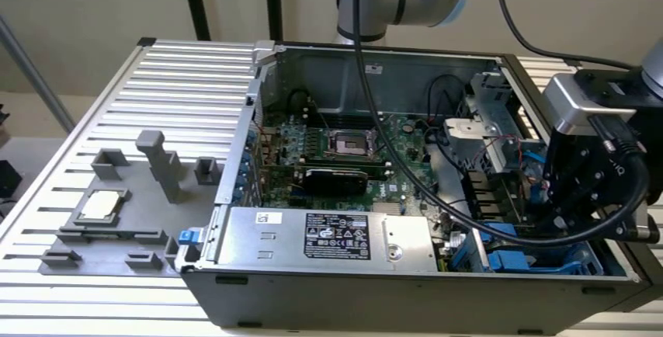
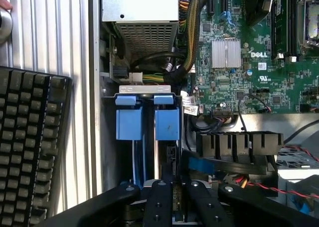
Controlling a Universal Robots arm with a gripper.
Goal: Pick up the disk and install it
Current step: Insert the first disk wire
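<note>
While gripper (image 2: 172,199) is lowered over blue drive bay (image 2: 147,122) inside open PC case (image 1: 414,290), jaws are seen pinched nearly together, a disk's edge held between them.

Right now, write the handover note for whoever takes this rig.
Pincer: shut on the near edge of the disk, as far as the wrist view shows.
Disk: standing edge-on in the drive bay in a corner of the computer case, beside a second blue carrier.
Done: the disk is picked up and brought into the bay.
Left: seating cannot be confirmed from here; the pincer has not let go.
</note>
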